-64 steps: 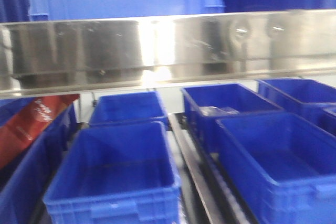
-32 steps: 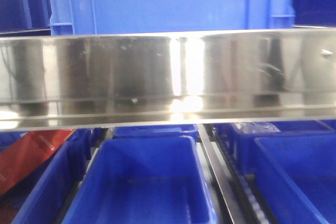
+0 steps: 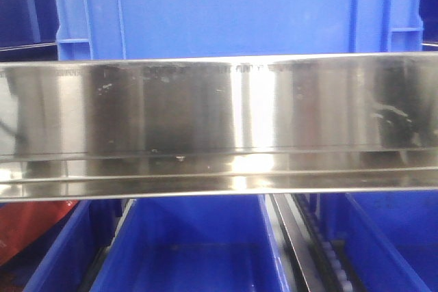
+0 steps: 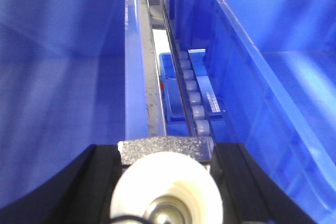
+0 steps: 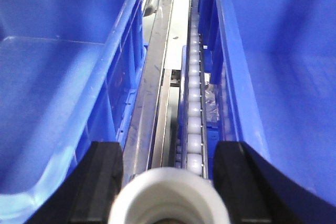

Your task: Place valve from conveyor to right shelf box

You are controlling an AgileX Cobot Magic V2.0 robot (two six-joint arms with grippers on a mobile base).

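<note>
A valve [image 4: 165, 187] is clamped in the left gripper [image 4: 167, 153], a second valve [image 5: 170, 198] in the right gripper [image 5: 168, 150] (blue bins [image 4: 131, 66] flanking each); a roller track [image 5: 194, 108] is seen ahead.

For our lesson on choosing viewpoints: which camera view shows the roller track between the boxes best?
The right wrist view: the roller track runs as a long line between the boxes. The left wrist view shows a shorter stretch of track; the front view only a few rollers at its bottom edge.
</note>
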